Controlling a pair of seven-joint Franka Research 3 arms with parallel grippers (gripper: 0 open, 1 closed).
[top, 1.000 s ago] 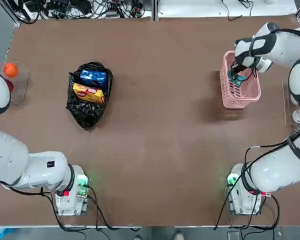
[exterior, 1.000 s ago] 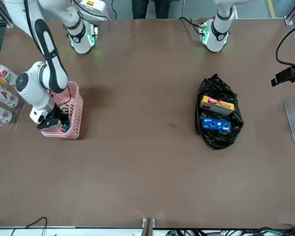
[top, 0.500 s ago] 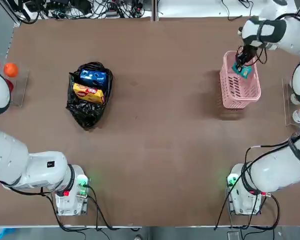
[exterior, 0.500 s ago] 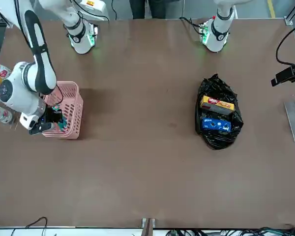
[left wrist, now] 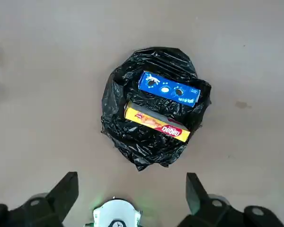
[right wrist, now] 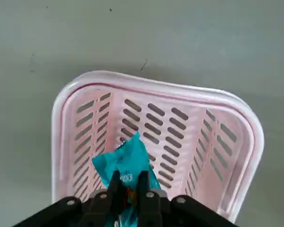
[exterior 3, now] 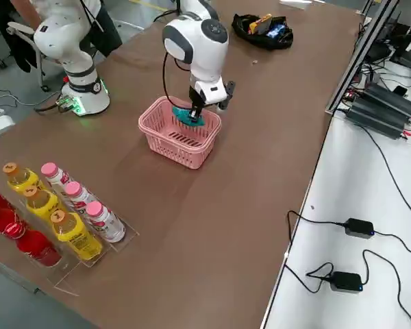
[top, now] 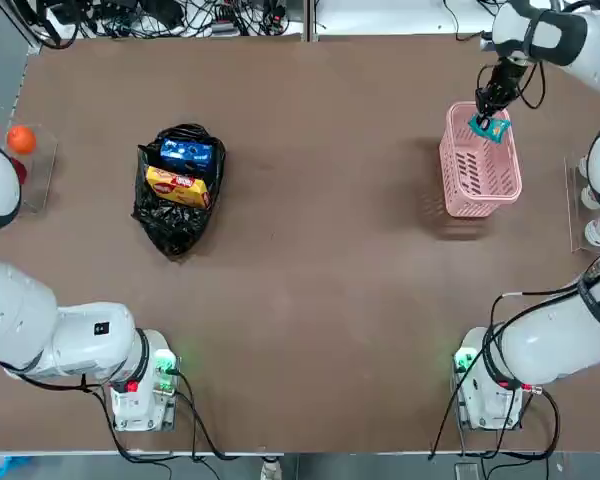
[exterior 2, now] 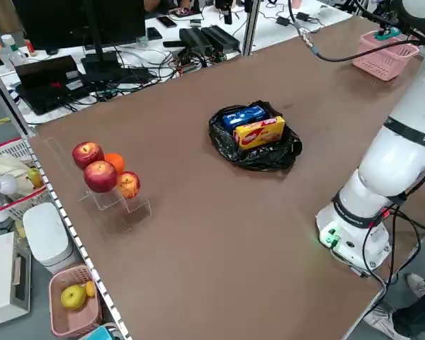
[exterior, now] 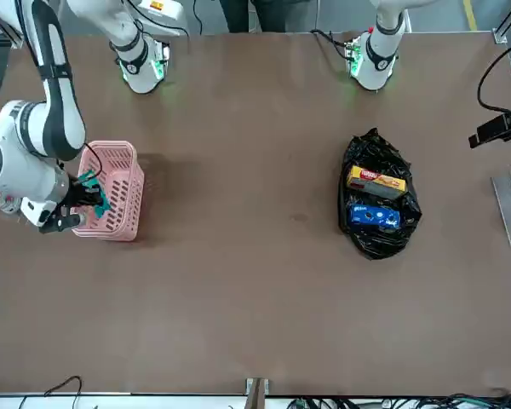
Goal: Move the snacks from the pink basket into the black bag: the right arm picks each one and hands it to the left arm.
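My right gripper [top: 492,103] is shut on a teal snack packet [top: 488,127] and holds it in the air just above the far end of the pink basket [top: 480,170]. The right wrist view shows the packet [right wrist: 125,161] pinched between the fingers, over the basket's rim [right wrist: 156,85]. No other snack shows in the basket. The black bag [top: 175,205] lies at the table's left, holding a blue packet [top: 186,155] and a yellow packet [top: 178,187]. My left gripper [left wrist: 131,179] hangs open high above the bag [left wrist: 132,142], with nothing between its fingers.
Apples and an orange [top: 20,138] sit on a clear stand at the table's left edge. Several bottles [exterior 3: 61,205] stand in a clear rack beyond the basket on the right. Cables [top: 160,15] run along the far edge.
The right gripper has risen out of the basket with the teal packet. The left arm, the bag and the basket have not moved.
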